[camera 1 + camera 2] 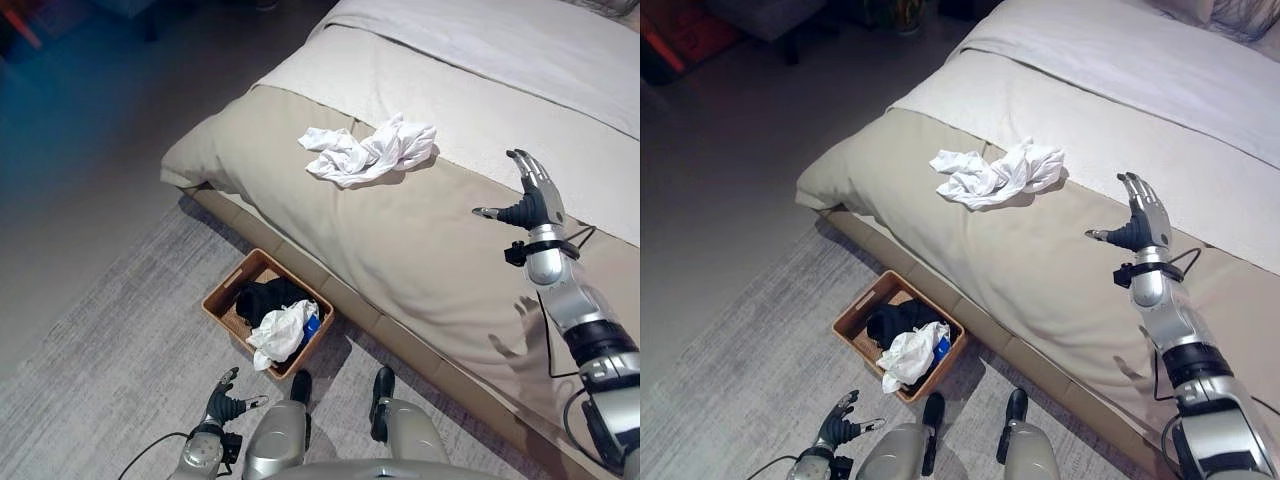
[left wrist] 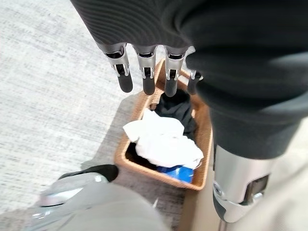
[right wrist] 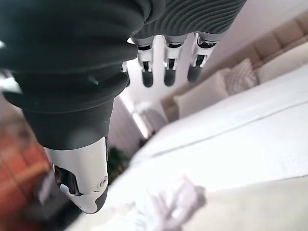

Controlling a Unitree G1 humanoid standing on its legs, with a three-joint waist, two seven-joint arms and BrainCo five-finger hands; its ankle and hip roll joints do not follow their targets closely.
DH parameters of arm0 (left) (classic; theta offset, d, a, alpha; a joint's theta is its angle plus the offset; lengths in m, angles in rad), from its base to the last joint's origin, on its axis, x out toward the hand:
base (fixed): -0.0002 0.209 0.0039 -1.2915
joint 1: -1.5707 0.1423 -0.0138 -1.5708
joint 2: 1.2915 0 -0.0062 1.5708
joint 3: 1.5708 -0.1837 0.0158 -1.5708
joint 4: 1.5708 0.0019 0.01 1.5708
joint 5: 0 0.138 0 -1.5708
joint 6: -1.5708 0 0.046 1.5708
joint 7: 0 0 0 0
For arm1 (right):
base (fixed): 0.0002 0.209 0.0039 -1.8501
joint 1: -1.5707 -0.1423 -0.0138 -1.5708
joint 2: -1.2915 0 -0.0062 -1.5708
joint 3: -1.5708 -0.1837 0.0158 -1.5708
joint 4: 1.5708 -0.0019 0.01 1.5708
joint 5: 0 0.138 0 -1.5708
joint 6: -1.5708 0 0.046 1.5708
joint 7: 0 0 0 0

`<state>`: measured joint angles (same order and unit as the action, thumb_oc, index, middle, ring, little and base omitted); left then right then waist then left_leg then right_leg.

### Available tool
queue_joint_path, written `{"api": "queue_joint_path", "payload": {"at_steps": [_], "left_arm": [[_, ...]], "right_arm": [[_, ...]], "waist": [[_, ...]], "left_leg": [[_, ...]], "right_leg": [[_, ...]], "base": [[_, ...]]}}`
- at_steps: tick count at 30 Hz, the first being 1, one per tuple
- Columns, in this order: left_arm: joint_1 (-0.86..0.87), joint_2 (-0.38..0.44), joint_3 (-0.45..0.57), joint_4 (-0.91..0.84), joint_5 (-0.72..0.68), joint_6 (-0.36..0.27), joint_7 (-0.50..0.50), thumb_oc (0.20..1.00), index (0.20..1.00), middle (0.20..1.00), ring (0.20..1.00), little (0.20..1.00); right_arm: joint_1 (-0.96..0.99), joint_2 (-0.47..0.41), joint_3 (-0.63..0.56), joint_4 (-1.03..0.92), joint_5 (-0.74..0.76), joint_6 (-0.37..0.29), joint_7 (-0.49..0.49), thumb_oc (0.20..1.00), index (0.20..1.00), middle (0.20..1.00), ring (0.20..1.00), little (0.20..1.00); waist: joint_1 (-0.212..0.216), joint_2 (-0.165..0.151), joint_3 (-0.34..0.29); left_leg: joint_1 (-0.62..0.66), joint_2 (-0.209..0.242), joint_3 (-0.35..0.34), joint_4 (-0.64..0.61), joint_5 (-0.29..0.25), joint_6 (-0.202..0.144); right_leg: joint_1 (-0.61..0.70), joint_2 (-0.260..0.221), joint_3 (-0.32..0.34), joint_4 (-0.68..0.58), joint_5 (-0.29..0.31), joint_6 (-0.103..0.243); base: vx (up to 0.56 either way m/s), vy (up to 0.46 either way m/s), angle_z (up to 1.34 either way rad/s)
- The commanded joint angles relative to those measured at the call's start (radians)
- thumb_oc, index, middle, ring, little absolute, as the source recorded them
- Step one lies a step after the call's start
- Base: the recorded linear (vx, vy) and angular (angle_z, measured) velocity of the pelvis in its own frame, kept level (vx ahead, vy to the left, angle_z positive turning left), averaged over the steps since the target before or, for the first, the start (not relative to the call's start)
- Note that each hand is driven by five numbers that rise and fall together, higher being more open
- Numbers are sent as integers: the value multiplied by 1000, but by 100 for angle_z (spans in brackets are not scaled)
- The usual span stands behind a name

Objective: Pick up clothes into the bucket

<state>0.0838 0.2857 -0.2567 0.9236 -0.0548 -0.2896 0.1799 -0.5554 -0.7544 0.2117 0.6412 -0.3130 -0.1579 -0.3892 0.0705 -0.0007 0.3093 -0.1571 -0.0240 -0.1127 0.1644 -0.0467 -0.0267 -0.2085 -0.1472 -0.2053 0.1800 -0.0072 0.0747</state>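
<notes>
The right hand [image 1: 535, 195] is raised above the bed [image 1: 430, 250] with its fingers straight and spread wide, thumb out to the side, holding nothing. Its wrist view looks past the fingertips toward the crumpled white garment [image 1: 368, 150], which lies on the beige cover near the line where it meets the pale sheet, some way off from the hand toward the bed's far side. The left hand [image 1: 225, 400] hangs low beside the robot, fingers relaxed and empty, near the brown basket [image 1: 226, 292] that stands on the grey rug [image 1: 110, 340] just beside the bed's edge. The basket already holds a dark garment [image 1: 268, 298] and a white one [image 1: 282, 330] with something blue [image 1: 311, 326] tucked beside it.

The step in hand looks like reaching for the white garment on the bed. To do it well, the right hand should travel across and come down over the thickest bunch of the cloth, keeping the fingers wide until they press into the folds, then close to gather several layers at once. A pinch on a loose corner would likely let the rest trail or catch on the cover.
</notes>
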Motion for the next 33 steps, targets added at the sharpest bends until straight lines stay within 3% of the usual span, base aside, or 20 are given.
{"api": "queue_joint_path", "payload": {"at_steps": [1,9,11,13,17,19,20,21,23,24,26,28,31,33], "left_arm": [[-21,43,-14,-40,-6,-22,32,1000,1000,1000,1000,1000],[-54,27,-43,-58,-30,-17,45,1000,1000,1000,1000,1000],[-48,16,-50,-44,-15,-8,36,1000,1000,1000,1000,1000],[-41,18,-56,-34,2,-1,24,1000,1000,1000,1000,1000],[-37,31,-50,-5,30,6,16,1000,1000,1000,1000,1000],[-34,35,-14,38,21,12,31,1000,1000,1000,1000,1000],[-34,40,2,56,19,13,37,1000,1000,1000,1000,1000],[-33,39,2,57,19,13,37,1000,1000,1000,1000,1000],[-38,51,12,61,18,9,42,1000,1000,1000,1000,1000],[-50,59,20,65,10,7,49,1000,1000,1000,1000,1000],[-56,57,22,58,5,5,53,1000,1000,1000,1000,1000],[-61,48,20,42,1,2,56,1000,1000,1000,1000,1000],[-72,38,8,27,-22,-4,67,1000,1000,1000,1000,1000],[-97,28,-32,-12,-44,-12,75,1000,1000,1000,1000,1000]], "right_arm": [[-154,-50,49,42,-9,10,-64,1000,1000,1000,1000,1000],[-253,-51,114,128,6,33,-68,1000,1000,1000,1000,1000],[-222,-40,99,126,8,42,-65,1000,1000,1000,1000,1000],[-210,-30,84,120,15,45,-62,1000,1000,1000,1000,1000],[-206,-14,72,131,30,45,-68,1000,1000,1000,1000,1000],[-210,-14,81,124,37,42,-58,1000,1000,1000,1000,1000],[-206,-17,85,132,43,38,-60,1000,1000,1000,1000,1000],[-206,-17,86,133,43,37,-60,1000,1000,1000,1000,1000],[-200,-27,95,120,46,32,-59,1000,1000,1000,1000,1000],[-183,-42,95,122,54,32,-58,1000,1000,1000,1000,1000],[-172,-55,90,107,56,36,-54,1000,1000,1000,1000,1000],[-133,-70,68,109,63,37,-51,1000,1000,1000,1000,1000],[-144,-76,77,114,73,42,-51,1000,1000,1000,1000,1000],[-147,-95,80,121,71,52,-49,1000,1000,1000,1000,1000]], "waist": [[25,-45,16],[49,-61,26],[48,-55,23],[35,-47,28],[25,-30,35],[0,-29,34],[-20,-48,36],[-21,-44,37],[-49,-55,42],[-71,-63,39],[-79,-63,39],[-77,-68,19],[-74,-54,11],[-77,-36,8]], "left_leg": [[-33,-29,-11,71,-29,10],[-43,-63,-28,139,-79,39],[-13,-99,-40,153,-105,70],[13,-118,-45,155,-117,92],[42,-114,-57,162,-134,100],[99,-115,-79,127,-144,92],[125,-136,-103,109,-154,85],[129,-131,-106,108,-157,85],[164,-149,-141,81,-162,78],[188,-164,-180,68,-166,74],[197,-164,-205,66,-168,68],[189,-168,-232,64,-169,58],[181,-148,-247,28,-141,38],[156,-109,-257,-2,-111,5]], "right_leg": [[69,-31,7,27,-35,54],[82,-72,6,98,-50,69],[67,-112,32,228,8,82],[37,-130,67,321,82,71],[-22,-113,118,399,66,54],[-105,-66,149,315,46,55],[-151,-46,167,169,84,78],[-143,-42,162,162,86,77],[-164,4,189,22,129,107],[-182,37,234,-46,149,127],[-173,44,239,-39,151,131],[-139,30,255,-57,155,113],[-145,28,243,-38,156,102],[-154,10,182,-13,127,88]], "base": [[4,38,8],[62,98,6],[155,229,25],[112,209,26],[99,101,20],[254,-11,-3],[285,-58,-6],[239,-90,-3],[255,-102,37],[254,-113,62],[156,-112,78],[115,-172,114],[30,-183,72],[48,-273,54]]}}
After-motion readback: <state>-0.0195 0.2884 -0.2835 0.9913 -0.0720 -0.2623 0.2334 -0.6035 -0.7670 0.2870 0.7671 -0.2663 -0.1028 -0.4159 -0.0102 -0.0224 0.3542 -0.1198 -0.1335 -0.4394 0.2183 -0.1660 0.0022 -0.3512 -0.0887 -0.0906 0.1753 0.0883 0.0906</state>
